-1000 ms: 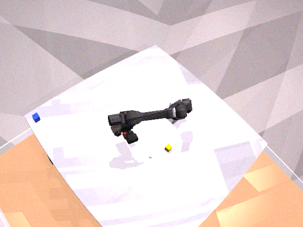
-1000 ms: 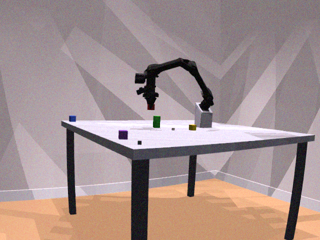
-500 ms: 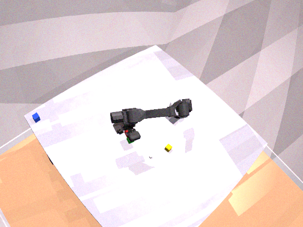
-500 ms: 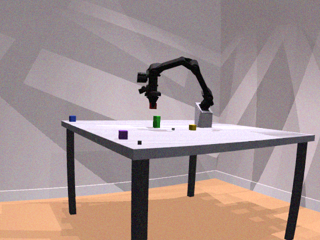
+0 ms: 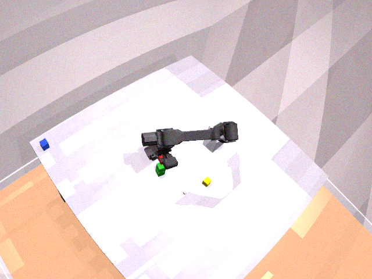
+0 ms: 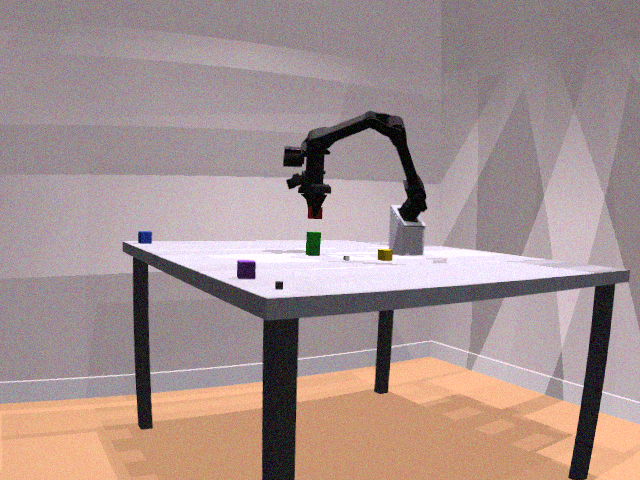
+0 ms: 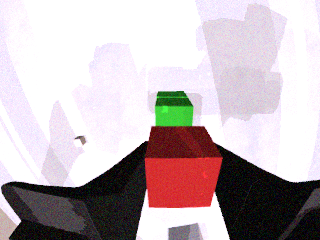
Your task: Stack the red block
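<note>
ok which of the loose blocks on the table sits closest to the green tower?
The yellow block, just to one side of the green tower. The purple block sits farther off, and the blue block is at the table's far corner.

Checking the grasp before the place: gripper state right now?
Gripper: closed on the red block, held in the air above the green tower, not touching it.
</note>
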Robot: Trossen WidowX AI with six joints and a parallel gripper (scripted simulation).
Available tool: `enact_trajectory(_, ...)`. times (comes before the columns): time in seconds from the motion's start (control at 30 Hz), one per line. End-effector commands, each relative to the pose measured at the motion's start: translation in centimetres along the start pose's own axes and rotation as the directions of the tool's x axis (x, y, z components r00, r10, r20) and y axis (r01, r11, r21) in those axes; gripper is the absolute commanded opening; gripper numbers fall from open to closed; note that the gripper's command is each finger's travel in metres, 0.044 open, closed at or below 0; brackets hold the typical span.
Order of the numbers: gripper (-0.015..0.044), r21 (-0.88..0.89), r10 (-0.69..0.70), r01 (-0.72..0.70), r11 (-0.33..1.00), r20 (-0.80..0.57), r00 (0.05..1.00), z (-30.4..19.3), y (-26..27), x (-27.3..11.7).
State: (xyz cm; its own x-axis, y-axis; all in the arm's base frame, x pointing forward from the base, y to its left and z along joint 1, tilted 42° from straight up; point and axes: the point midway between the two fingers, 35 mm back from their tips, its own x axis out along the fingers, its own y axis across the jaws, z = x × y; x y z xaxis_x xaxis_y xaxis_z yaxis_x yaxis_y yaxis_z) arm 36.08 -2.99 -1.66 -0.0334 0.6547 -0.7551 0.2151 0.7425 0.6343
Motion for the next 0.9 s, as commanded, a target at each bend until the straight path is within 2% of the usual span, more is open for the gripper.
enact_trajectory(0.0,0.0000,0.001,-0.001,0.001,1.000,-0.007,1.000,0.2,-0.1,1.2)
enact_trajectory(0.37,0.0000,0.001,0.000,0.000,1.000,-0.007,1.000,0.2,-0.1,4.2)
enact_trajectory(0.87,0.0000,0.001,0.000,0.000,1.000,-0.007,1.000,0.2,-0.1,4.3)
